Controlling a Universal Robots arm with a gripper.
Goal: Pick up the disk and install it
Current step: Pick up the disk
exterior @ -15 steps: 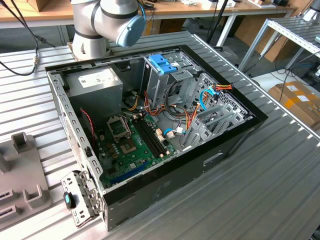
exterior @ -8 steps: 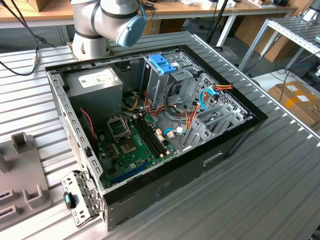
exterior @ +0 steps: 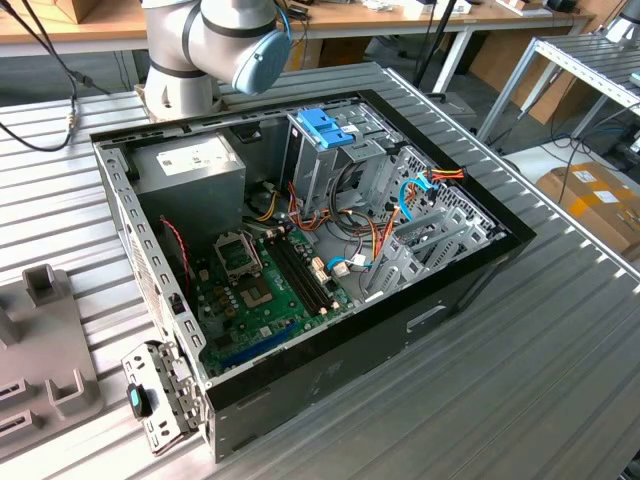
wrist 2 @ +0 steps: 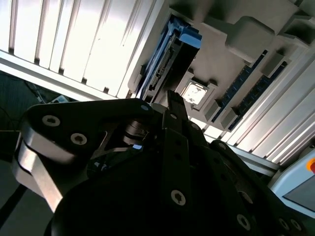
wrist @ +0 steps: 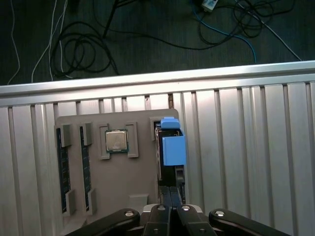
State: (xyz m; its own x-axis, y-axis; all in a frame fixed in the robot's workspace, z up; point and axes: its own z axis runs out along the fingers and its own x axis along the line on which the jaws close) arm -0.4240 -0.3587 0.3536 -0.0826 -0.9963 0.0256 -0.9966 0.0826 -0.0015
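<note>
With its fingers pressed together on nothing, the gripper [wrist: 171,191] hangs near the disk [wrist: 172,147], which stands on edge in the grey tray [exterior: 45,320], at about nine o'clock from the open computer case [exterior: 420,320] in the exterior view, so I think it should open wide and straddle the disk squarely.

One disk [wrist: 172,147], one processor [wrist: 116,141], seemingly two memory sticks [wrist: 61,172], one tray [wrist: 142,182].

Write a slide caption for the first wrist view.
Gripper poised over the grey tray, close to the disk standing in its slot.
</note>
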